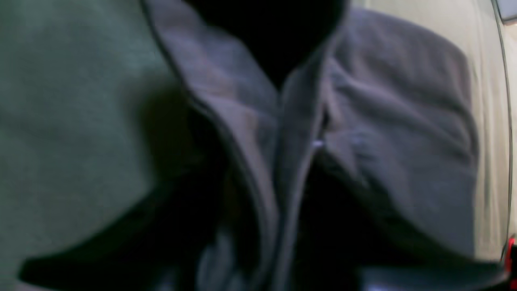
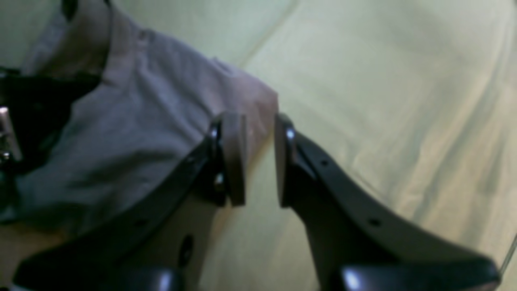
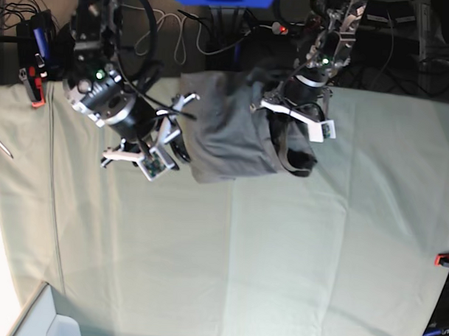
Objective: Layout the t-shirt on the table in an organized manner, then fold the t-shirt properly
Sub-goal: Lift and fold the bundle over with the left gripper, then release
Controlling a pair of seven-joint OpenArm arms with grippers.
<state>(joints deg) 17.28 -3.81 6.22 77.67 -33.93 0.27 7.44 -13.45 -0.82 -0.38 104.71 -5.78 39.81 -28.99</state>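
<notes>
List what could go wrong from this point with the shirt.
1. The t-shirt lies bunched at the near side of the table; a lift from there may drag it off that edge.
2. The right gripper has a gap between its jaws at the shirt's corner, with little cloth between them, so it may close on nothing.
3. The left gripper sits in crumpled folds and may catch several layers, leaving the shirt twisted.

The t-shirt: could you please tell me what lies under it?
Under the t-shirt the table shows its pale green cloth all round; the part beneath the bunched fabric is covered, so anything there stays hidden.
</notes>
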